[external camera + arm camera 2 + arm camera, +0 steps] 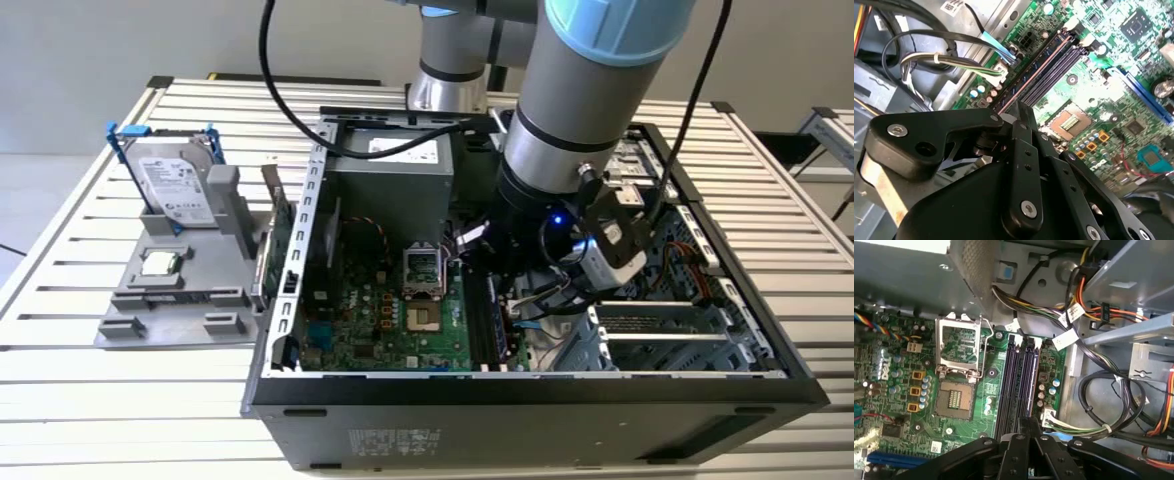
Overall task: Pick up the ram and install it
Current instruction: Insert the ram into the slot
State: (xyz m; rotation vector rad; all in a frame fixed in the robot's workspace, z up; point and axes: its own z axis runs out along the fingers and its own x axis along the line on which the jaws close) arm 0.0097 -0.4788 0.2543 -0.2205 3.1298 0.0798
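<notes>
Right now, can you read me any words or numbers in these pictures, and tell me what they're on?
Little text here can be read: "DELL" on the green motherboard, and "Seagate", roughly, on the hard drive.
White label on the silver boxy hard drive: the rest is too small.
White sticker on the grey metal power supply box: blurred.
White tags on the bundled cables: too small.
Pale print on the black computer case: too small.

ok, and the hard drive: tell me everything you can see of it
The hard drive is a silvery, boxy, metal-looking unit. A pale label covers the side facing the exterior view, and blue clips run along its edges. It stands on end in a slot of the grey holder, which sits on the slatted table, to the exterior view's left of the open case. Only the holder appears to touch it.
</notes>
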